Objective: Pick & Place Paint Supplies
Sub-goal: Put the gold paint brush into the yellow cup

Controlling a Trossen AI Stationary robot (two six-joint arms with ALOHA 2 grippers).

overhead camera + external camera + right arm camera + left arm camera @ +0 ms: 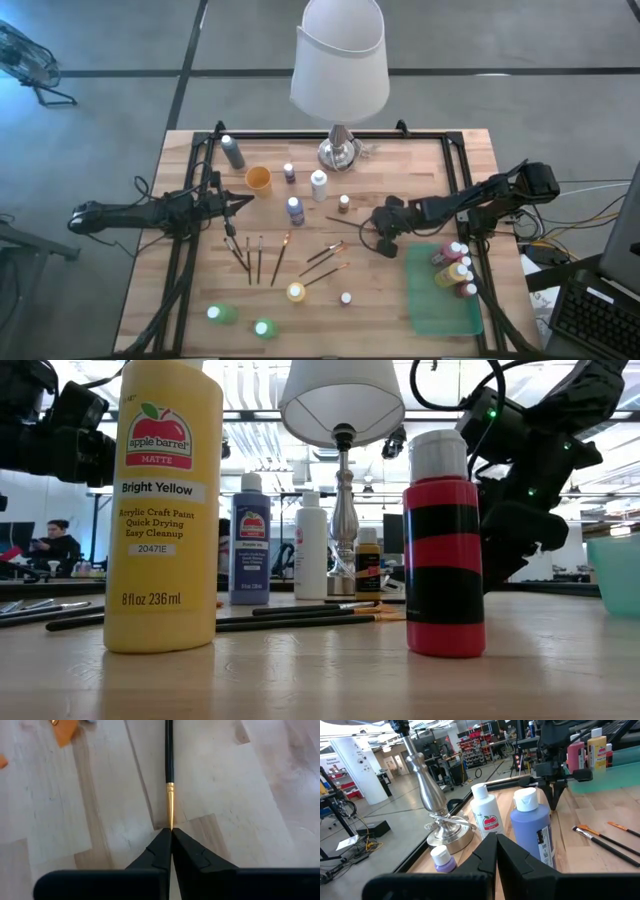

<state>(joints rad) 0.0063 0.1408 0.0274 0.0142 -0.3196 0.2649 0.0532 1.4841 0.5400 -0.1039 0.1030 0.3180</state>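
Observation:
A thin dark-handled paintbrush with a gold ferrule lies on the wooden table right of centre. My right gripper is shut at the brush's ferrule end. My left gripper hovers level at the table's left, shut and holding nothing. It points at a blue bottle and a white bottle. More brushes lie near the middle. A yellow bottle and two green ones stand toward the near edge. My right gripper pinches the brush at the end of its gold ferrule, which disappears between the two fingertips; the bristles are hidden there. The fingers slant down from the table's right, in line with the brush. The handle lies flat on the table, stretching away from the fingers.
A flat green tray at the near right holds several bottles at its far end. A tall lamp stands at the back centre. An orange cup and a grey bottle stand at the back left.

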